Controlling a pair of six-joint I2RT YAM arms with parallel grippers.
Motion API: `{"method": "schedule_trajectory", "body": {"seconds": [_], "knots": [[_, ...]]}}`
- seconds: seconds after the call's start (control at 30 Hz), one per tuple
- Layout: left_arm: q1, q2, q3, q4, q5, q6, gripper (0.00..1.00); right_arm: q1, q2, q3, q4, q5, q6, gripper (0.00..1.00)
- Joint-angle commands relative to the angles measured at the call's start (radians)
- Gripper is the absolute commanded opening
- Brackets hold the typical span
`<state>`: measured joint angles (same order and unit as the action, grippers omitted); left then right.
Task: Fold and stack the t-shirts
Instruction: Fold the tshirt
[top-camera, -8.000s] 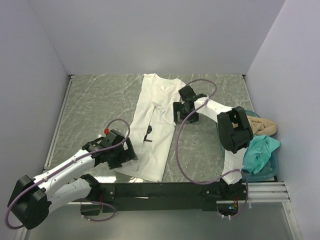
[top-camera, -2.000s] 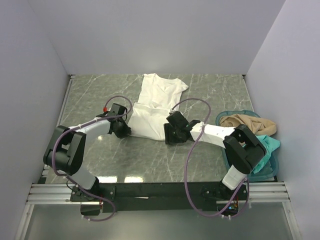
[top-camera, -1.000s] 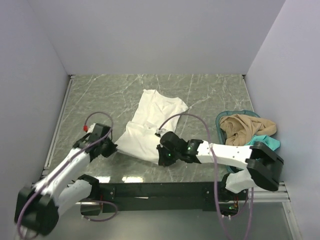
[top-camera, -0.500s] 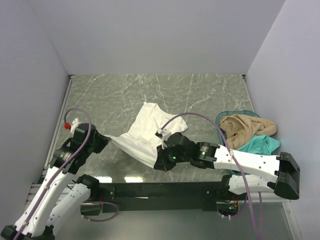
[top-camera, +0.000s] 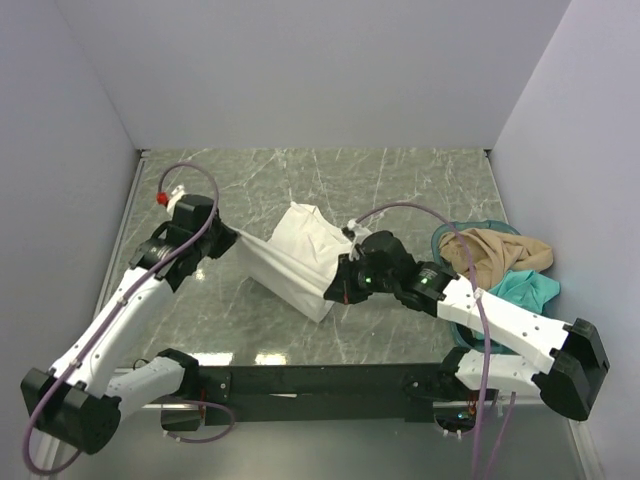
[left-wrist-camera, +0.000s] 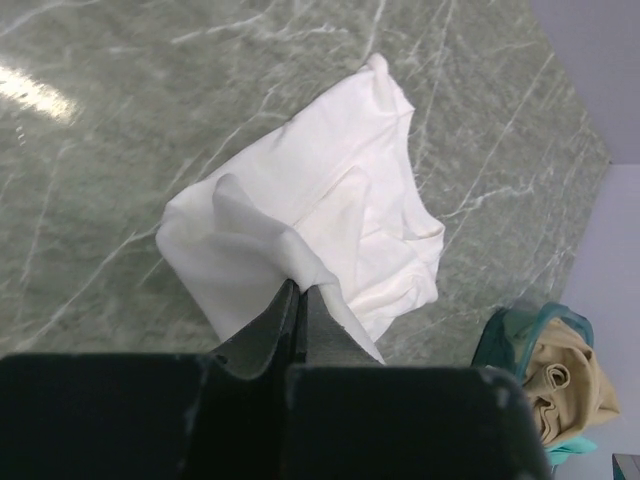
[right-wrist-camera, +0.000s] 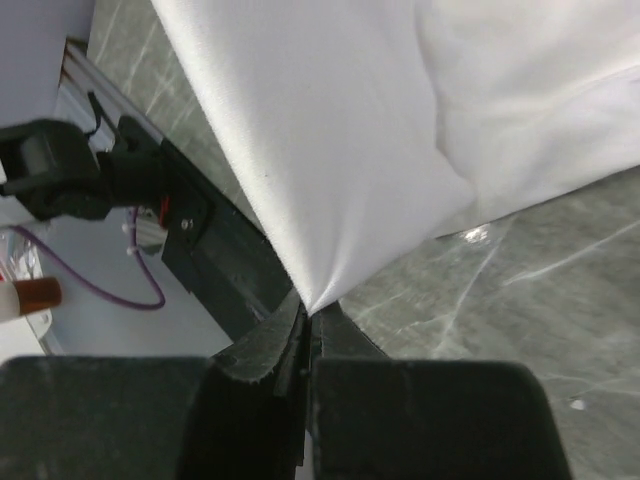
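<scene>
From above, we have the white shirt (top-camera: 300, 262) mid-table, strung between the left gripper (top-camera: 226, 238) and the right gripper (top-camera: 342, 288). We should hold both corners level and taut, then lay the fold down square. On the left wrist view, the jaws are pressed together on a bunched edge. On the right wrist view, the jaws pinch a corner and the cloth is stretched tight.

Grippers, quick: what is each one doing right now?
Left gripper: shut on the white t-shirt.
Right gripper: shut on the same white t-shirt.
</scene>
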<state>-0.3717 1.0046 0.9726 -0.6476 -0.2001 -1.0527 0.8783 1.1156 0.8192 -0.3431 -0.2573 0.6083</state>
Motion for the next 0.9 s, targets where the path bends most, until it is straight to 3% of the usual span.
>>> {"method": "schedule_trajectory", "body": {"seconds": [0.0,0.63,0.87], "knots": [[0.008,0.066,0.086,0.161,-0.045,0.06,0.01,-0.068,-0.025,0.017,-0.069,-0.053,-0.047,0.0],[0.007,0.664,0.524,0.244,0.047,0.171,0.01,-0.43,0.203,0.1,-0.019,-0.155,-0.163,0.0],[0.007,0.9,0.696,0.189,0.074,0.212,0.01,-0.492,0.374,0.19,-0.02,-0.079,-0.168,0.0]]}}
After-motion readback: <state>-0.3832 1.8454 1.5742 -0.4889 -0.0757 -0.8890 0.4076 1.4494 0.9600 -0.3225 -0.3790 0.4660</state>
